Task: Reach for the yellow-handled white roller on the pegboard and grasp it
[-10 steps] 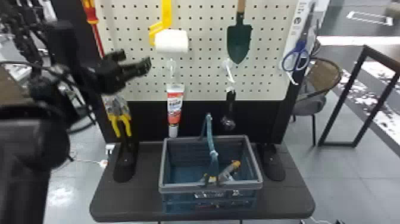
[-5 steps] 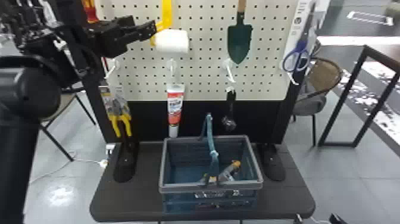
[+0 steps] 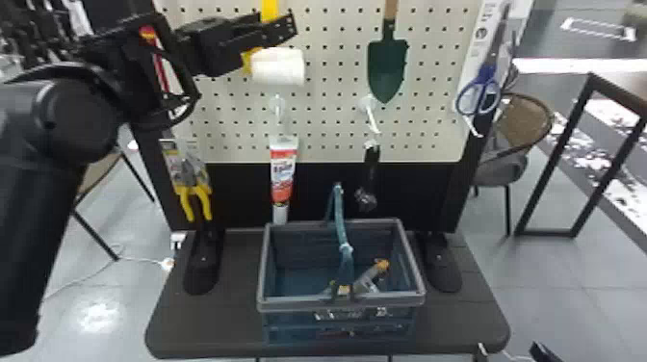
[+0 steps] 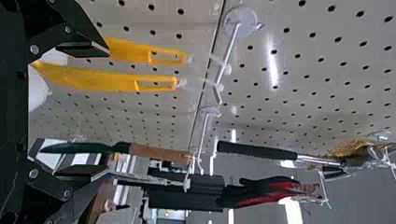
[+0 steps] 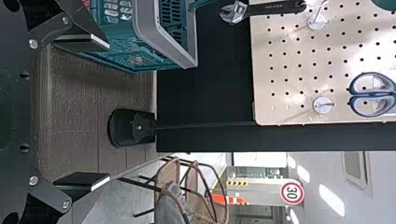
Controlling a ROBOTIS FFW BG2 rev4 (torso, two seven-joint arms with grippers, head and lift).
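So the pegboard point(image 3: 332, 96) stood behind a dark table point(image 3: 216, 332). On the left hung the yellow-handled pliers point(image 3: 192, 187) on a printed card. Next came the left gripper point(image 3: 278, 23), open beside the handle of the white roller point(image 3: 278, 66), which hung near the board's top with nothing clamped on it. Just below was a tube point(image 3: 283, 175) with a red and white label, then the basket point(image 3: 342, 305), some lettering on its front, the wrench point(image 3: 369, 173), the green trowel point(image 3: 386, 67) and the blue scissors point(image 3: 487, 89). The right wrist view had the right gripper point(image 5: 109, 112), fingers apart and empty, plus a red-ringed number sign point(image 5: 292, 192).
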